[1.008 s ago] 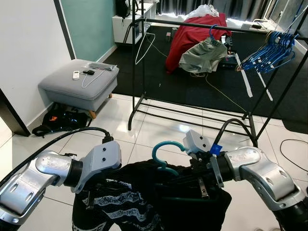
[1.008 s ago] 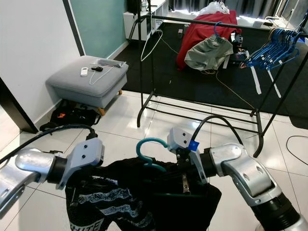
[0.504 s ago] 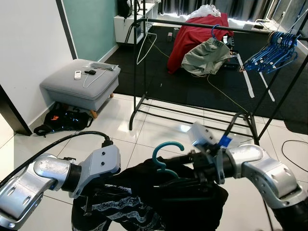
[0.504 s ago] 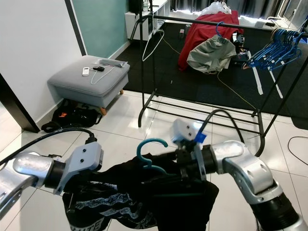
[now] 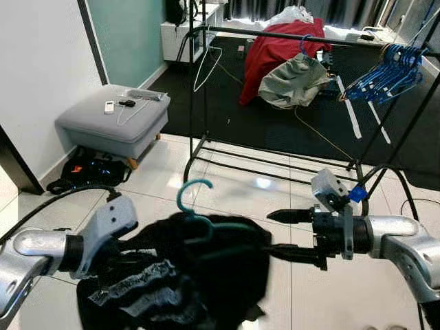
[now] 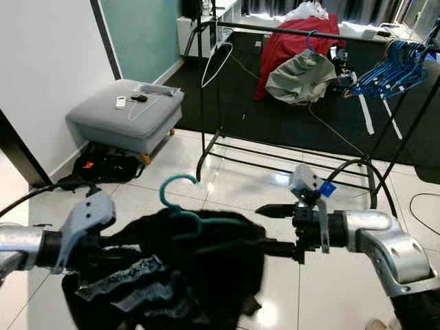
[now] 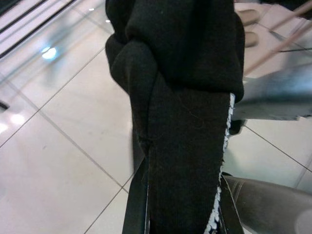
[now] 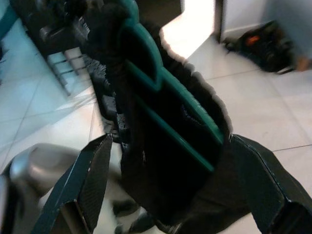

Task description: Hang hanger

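Two grippers | left gripper (image 7: 183,214) clamped black garment (image 5: 185,275), carrying teal hanger (image 5: 194,206) toward rack (image 5: 289,36) | right gripper (image 5: 283,234) gaped empty.

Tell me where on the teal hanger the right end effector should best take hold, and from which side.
Probably the teal hanger at its neck, just below the hook, where the plastic stands bare above the black garment. Lower down, cloth surrounds the frame. The right end effector, fingers spread, already points at it from the robot's right, so coming in level from that side looks simplest, leaving the upright hook free for the rack's rail.
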You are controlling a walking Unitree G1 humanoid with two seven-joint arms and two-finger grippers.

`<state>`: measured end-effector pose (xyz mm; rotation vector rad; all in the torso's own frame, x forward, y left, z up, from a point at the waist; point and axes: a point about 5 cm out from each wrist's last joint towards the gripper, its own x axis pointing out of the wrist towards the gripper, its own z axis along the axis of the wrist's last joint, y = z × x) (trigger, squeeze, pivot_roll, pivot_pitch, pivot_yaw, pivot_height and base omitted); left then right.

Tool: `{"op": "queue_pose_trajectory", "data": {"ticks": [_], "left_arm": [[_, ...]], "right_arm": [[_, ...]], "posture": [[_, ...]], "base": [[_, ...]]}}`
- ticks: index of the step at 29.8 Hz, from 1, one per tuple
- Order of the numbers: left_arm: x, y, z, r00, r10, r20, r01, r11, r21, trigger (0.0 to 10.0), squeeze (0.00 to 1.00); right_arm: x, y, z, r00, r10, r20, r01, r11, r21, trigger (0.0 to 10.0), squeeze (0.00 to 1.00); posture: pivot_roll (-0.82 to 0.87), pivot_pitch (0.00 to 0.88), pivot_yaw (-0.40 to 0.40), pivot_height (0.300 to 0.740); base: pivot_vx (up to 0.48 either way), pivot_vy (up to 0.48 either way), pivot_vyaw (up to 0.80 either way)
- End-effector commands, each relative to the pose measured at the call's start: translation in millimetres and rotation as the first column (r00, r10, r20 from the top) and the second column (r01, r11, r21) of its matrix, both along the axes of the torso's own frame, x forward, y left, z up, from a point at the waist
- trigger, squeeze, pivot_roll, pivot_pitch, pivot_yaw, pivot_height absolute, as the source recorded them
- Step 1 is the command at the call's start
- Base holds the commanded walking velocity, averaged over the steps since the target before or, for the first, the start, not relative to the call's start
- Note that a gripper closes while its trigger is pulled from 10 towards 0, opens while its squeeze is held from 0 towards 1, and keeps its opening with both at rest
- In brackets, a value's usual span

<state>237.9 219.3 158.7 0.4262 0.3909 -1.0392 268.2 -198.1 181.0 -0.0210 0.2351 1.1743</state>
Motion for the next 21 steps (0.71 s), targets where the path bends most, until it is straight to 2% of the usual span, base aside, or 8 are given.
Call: {"op": "queue_pose_trajectory", "data": {"ticks": [1,11,12,13,14,15,19,21], "left_arm": [[-0.1,-1.1,-1,0.999,0.041,0.023,-0.039,0.997,-0.067,0.0,0.0],[8.3,-13.7,-28,0.926,0.372,0.057,-0.349,0.906,-0.237,0.0,0.0],[13.2,-19.1,-28,0.894,0.442,0.07,-0.407,0.867,-0.287,2.4,0.0],[13.2,-19.1,-28,0.894,0.442,0.07,-0.407,0.867,-0.287,2.4,0.0],[17.0,-24.8,-28,0.864,0.498,0.078,-0.448,0.83,-0.333,8.9,0.0],[20.5,-31.0,-27,0.827,0.558,0.075,-0.491,0.781,-0.386,10.0,0.0],[25.2,-39.2,-31,0.753,0.657,0.04,-0.577,0.689,-0.439,10.0,0.0],[25.2,-39.2,-31,0.753,0.657,0.04,-0.577,0.689,-0.439,10.0,0.0]], "right_arm": [[4.3,-4.2,2,0.996,-0.084,0.018,0.082,0.993,0.084,10.0,0.0],[41.3,-1.2,-15,0.85,-0.526,-0.043,0.519,0.819,0.244,10.0,0.0],[44.6,3.0,-19,0.825,-0.555,-0.107,0.559,0.776,0.291,10.0,0.0],[44.6,3.0,-19,0.825,-0.555,-0.107,0.559,0.776,0.291,10.0,0.0],[46.1,7.3,-23,0.81,-0.558,-0.179,0.583,0.74,0.334,10.0,0.0],[46.7,11.9,-30,0.793,-0.571,-0.211,0.608,0.724,0.325,10.0,0.0],[47.0,16.9,-47,0.746,-0.631,-0.215,0.666,0.703,0.249,10.0,0.0],[47.0,16.9,-47,0.746,-0.631,-0.215,0.666,0.703,0.249,10.0,0.0]], "posture": [[-0.06,0.027,-0.012,0.74],[-0.02,0.025,-0.021,0.74],[-0.02,0.033,-0.024,0.74],[-0.02,0.033,-0.024,0.74],[-0.01,0.032,-0.03,0.74],[-0.01,0.028,-0.033,0.74],[-0.01,0.04,-0.033,0.74],[-0.01,0.04,-0.033,0.74]], "base": [[0.0,0.0,0.0],[0.0,0.0,0.0],[0.0,0.0,0.0],[0.0,0.0,0.0],[0.0,0.0,0.0],[0.0,0.0,0.0],[0.0,0.0,0.0],[0.0,0.0,0.0]]}}
